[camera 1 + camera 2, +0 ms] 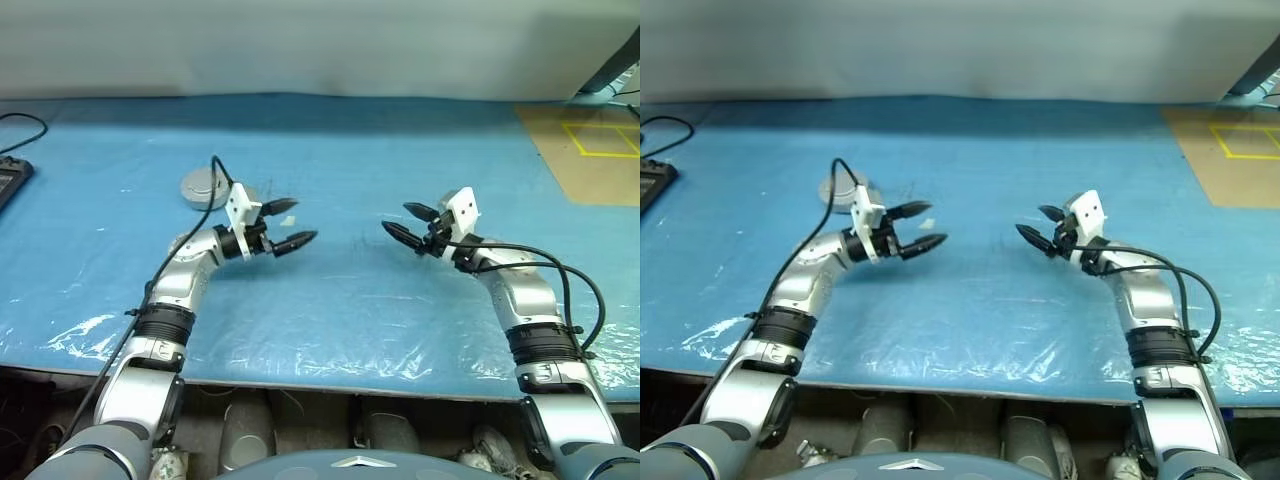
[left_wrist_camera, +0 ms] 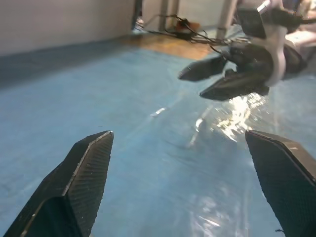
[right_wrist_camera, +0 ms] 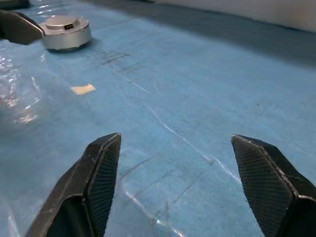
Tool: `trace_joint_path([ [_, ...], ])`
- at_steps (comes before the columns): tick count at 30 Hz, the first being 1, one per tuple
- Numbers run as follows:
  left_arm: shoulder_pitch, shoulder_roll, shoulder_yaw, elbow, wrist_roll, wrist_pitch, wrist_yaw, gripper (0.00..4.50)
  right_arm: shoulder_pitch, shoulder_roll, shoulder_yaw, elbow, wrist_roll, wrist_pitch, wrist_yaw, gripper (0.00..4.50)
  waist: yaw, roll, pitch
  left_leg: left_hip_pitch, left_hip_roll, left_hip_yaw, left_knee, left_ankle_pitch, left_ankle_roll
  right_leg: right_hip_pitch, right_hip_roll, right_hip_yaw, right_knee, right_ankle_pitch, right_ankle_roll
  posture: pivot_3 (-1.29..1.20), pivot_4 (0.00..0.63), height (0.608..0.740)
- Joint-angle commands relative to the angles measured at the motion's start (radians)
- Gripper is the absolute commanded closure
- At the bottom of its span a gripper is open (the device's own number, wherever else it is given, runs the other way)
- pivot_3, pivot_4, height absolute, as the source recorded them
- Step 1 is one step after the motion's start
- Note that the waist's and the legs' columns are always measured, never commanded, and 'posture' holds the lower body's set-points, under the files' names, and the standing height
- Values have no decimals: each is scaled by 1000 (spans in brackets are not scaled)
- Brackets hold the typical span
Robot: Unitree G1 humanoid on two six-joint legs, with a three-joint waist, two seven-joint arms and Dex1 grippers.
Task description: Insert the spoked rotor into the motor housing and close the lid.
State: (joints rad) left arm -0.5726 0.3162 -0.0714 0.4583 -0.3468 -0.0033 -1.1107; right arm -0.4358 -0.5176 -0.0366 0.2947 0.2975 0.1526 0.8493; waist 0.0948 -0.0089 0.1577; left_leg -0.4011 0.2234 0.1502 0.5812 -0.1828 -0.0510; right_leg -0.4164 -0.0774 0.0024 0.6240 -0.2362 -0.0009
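The motor housing [image 1: 205,187] rests on the blue table behind my left arm, a round silver-grey casing [image 3: 65,32] that looks closed. The lid [image 3: 64,22] lies flat on top of it. The spoked rotor is hidden. My left gripper [image 1: 297,222] hovers to the right of the housing, pointing toward the table's middle, open and holding nothing. Facing it from the right is my right gripper [image 1: 398,219], also open and holding nothing, with a gap of bare table between the two. The left wrist view shows the right gripper [image 2: 217,79] ahead of my left fingers [image 2: 89,168].
A small beige scrap [image 3: 83,89] lies on the blue sheet [image 1: 340,300] near the left fingertips. A brown board with a yellow taped square [image 1: 590,150] sits at the back right. A black cable and dark device [image 1: 10,175] are at the left edge.
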Motion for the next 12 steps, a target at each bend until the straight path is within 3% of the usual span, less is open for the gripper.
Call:
trace_joint_path([
  [1, -13, 11, 0, -13, 19, -30, -20, 0, 0, -27, -23, -39, -3, -14, 10, 21, -1, 0, 0, 0, 0, 0, 0, 0, 0, 0, 0, 0, 0, 0, 0, 0, 150, 740],
  [12, -10, 16, 0, 4, 42, -44, -49, 0, -22, -12, -9, -6, -46, -31, -20, 21, 0, 0, 0, 0, 0, 1, 0, 2, 3, 0, 0, 0, 0, 0, -1, 0, 150, 740],
])
